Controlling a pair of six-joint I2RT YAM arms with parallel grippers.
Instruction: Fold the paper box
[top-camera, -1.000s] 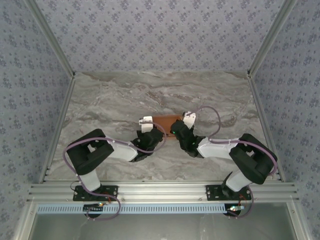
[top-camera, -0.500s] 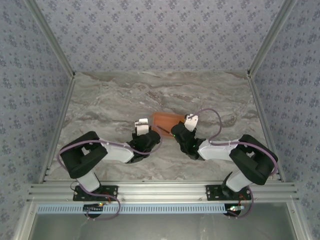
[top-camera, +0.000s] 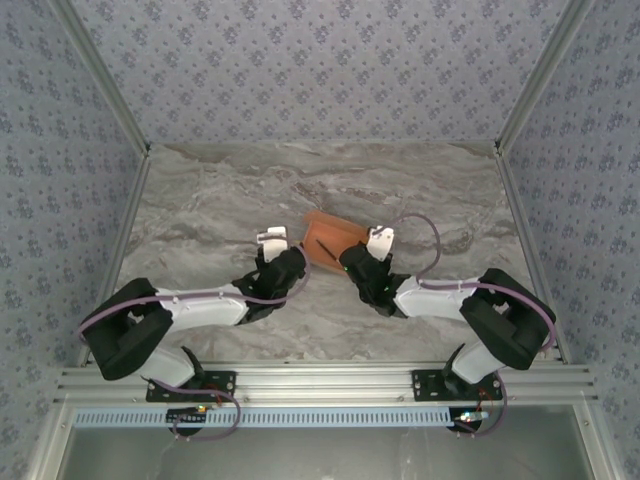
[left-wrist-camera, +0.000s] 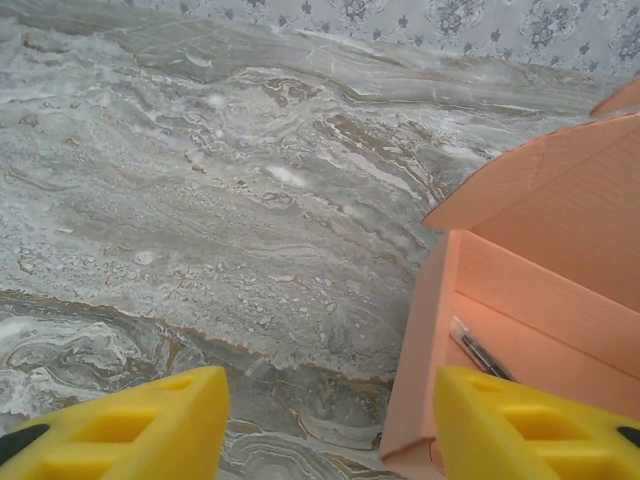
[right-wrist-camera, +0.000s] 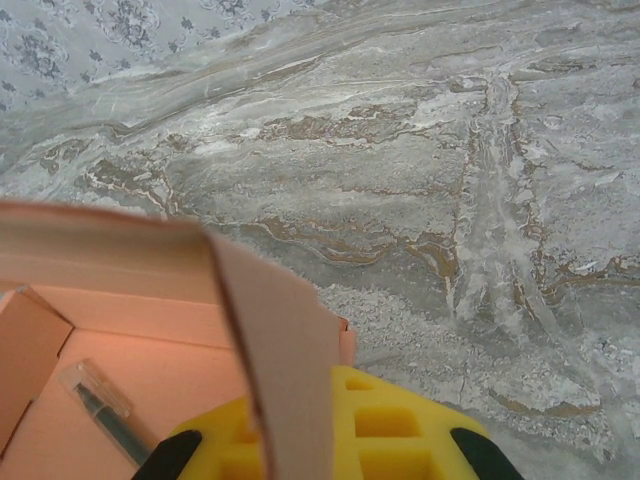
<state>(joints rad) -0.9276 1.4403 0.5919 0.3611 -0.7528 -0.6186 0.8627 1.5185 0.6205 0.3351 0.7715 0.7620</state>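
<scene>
Salmon-orange thin-card paper box (top-camera: 330, 232): likely light, flimsy, easily creased; best gripped at flap edges. Right pincer (right-wrist-camera: 295, 435) pinching one raised flap; left pincer (left-wrist-camera: 330, 420) spread, empty, just beside.

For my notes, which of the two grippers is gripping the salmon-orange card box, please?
The right gripper: shut on a flap of the salmon-orange card box; the left gripper is open, holding nothing.

A grey marble-patterned table (top-camera: 220, 190) carries a salmon-orange thin-card paper box (top-camera: 338, 232), its lid flap raised, near the table's middle.
</scene>
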